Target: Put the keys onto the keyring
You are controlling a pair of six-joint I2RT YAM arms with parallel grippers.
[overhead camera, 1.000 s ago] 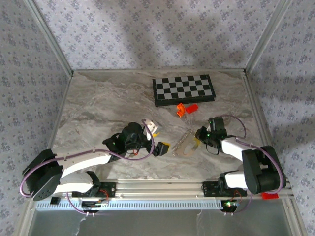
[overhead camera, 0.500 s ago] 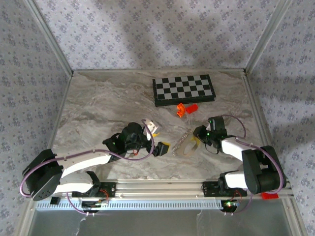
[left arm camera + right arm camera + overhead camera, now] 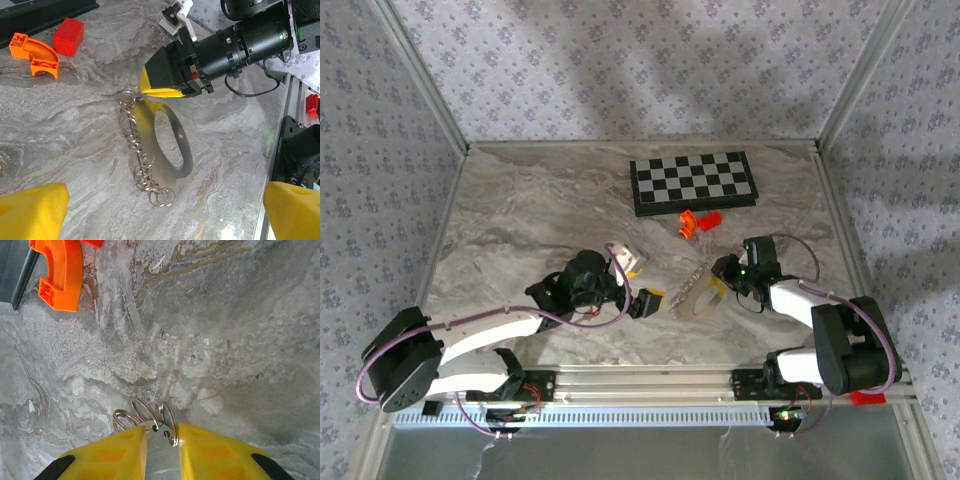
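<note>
The keyring [image 3: 692, 300] [image 3: 182, 147] is a pale flat oval loop lying low over the marble, with a row of small silvery rings [image 3: 142, 160] along one edge. My right gripper [image 3: 720, 278] [image 3: 161, 89] [image 3: 162, 434] is part open around one end of it; the plate [image 3: 161, 460] sits between the yellow fingers, with rings [image 3: 145, 412] poking out past the tips. My left gripper [image 3: 642, 280] [image 3: 160, 210] is wide open just left of the keyring and faces it, with nothing between its fingers. The keys are out of view.
A chessboard [image 3: 692, 182] lies at the back. An orange curved piece [image 3: 689, 224] [image 3: 35, 52] [image 3: 62, 275] and a red block [image 3: 711, 216] [image 3: 67, 36] sit in front of it. The aluminium rail [image 3: 650, 380] runs along the near edge.
My right gripper has edged slightly left with the keyring between its fingers. The left arm has shifted only a little.
</note>
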